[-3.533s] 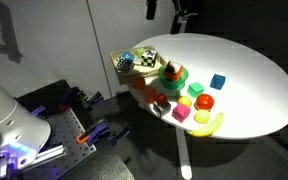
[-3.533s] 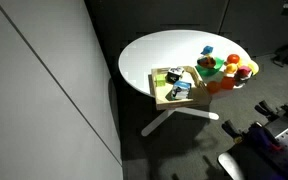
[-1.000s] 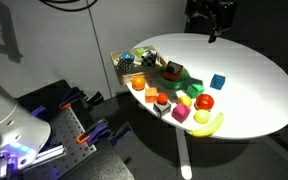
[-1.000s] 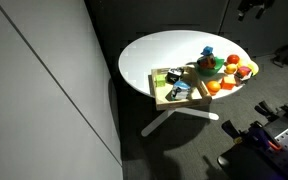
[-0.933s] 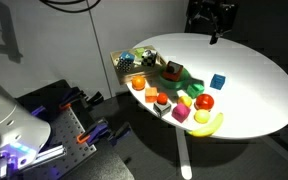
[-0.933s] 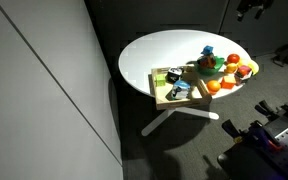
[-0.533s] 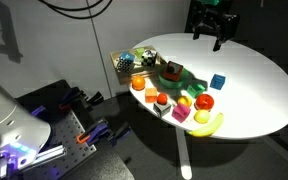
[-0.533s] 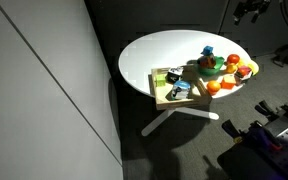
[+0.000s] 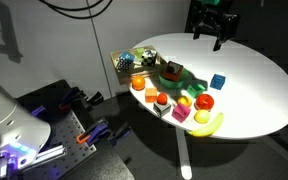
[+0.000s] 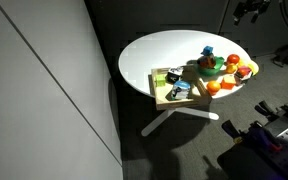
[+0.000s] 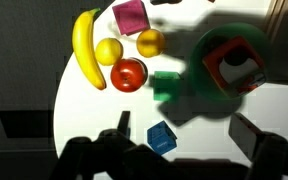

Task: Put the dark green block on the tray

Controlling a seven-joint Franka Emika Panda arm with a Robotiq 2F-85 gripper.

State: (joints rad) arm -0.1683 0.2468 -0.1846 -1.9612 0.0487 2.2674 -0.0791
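A very dark block (image 9: 170, 69) sits on top of the bright green round dish (image 9: 180, 79) near the middle of the white table. In the wrist view the dish (image 11: 209, 50) lies in shadow and holds a red-edged dark piece (image 11: 234, 65); the dish still looks green there. The tan tray (image 9: 125, 58) lies at the table's edge beside the dish and also shows in an exterior view (image 10: 162, 98). My gripper (image 9: 212, 28) hangs open and empty above the far side of the table, apart from the blocks. In the wrist view the gripper (image 11: 181, 122) is above the blue cube.
A blue cube (image 11: 161, 138) lies between my fingers' line and a brighter green block (image 11: 167, 85). A banana (image 11: 84, 45), tomato (image 11: 128, 74), lemon (image 11: 108, 51), orange (image 11: 150, 42) and pink block (image 11: 131, 17) lie near the table edge. The tray holds several small items.
My gripper has come down and a good way over the table's far side since 3.5 s ago; in the last half second it has barely moved. The objects stay put.
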